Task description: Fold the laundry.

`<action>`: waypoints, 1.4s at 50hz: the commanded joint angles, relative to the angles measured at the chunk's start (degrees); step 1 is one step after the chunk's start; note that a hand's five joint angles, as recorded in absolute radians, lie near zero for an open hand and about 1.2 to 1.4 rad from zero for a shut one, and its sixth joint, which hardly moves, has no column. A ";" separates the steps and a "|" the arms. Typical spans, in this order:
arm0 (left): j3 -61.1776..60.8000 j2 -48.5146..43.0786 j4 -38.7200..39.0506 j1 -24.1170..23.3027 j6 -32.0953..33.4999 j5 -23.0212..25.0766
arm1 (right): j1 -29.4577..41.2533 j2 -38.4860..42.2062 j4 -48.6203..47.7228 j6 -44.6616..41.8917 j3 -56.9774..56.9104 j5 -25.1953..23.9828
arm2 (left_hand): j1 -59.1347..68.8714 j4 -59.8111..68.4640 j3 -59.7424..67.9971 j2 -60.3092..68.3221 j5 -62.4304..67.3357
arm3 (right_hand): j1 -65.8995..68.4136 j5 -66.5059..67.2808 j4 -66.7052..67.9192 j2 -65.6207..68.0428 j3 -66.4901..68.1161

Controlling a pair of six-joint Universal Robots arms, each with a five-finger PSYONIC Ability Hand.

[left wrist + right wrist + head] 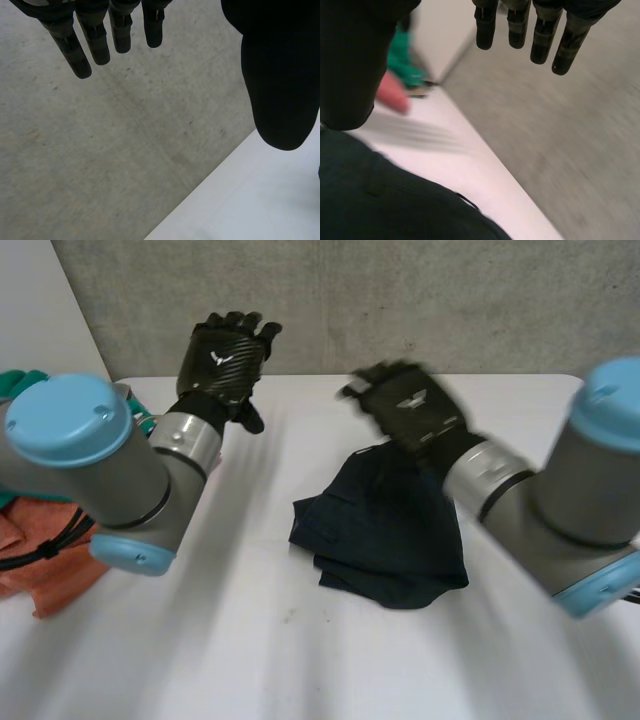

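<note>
- The dark garment [385,530] lies crumpled on the desk [300,660], right of the middle and nearer the far edge than the near one.
- The right hand [408,405] hangs over the garment's far edge, palm down. In the right wrist view the cloth lies under the palm.
- The right hand is wide: its fingers [540,42] are straight and spread, its thumb [347,65] stands well apart from them, and nothing is held.
- The left hand [222,355] is raised near the desk's far edge, well apart from the garment and to its left.
- The left hand is wide too: its fingers [95,42] are straight, its thumb [280,75] is out to the side, and it holds nothing.
- The garment's near edge is rounded and bunched, and its left corner points toward the left arm [110,470].
- The right arm [560,500] crosses over the garment's right side.
- A grey wall [420,300] rises just behind the desk's far edge, close beyond both hands.
- An orange cloth [40,570] and a green cloth [22,382] lie at the desk's left side, partly behind the left arm and well apart from the garment.
- Bare desk lies between the garment and the left arm, and along the whole near side in front of the garment.
</note>
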 commanded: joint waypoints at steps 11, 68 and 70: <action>27.38 -23.61 -17.25 -10.61 -5.57 6.18 | -8.74 7.03 15.26 10.15 -4.51 11.65 | 1.91 1.04 0.55 1.11 0.22 | -2.32 -3.87 -3.72 -2.79 -2.19; 9.55 -4.55 -24.29 -8.24 0.32 5.64 | -12.79 0.27 8.84 22.27 18.68 10.08 | 2.58 1.72 1.22 1.79 0.90 | -2.32 -3.87 -3.72 -2.79 -2.19; 7.62 -3.23 -24.20 -6.83 -0.12 8.98 | -12.70 0.36 6.74 23.33 21.06 8.06 | 2.75 1.89 1.39 1.95 1.06 | -2.32 -3.87 -3.72 -2.79 -2.19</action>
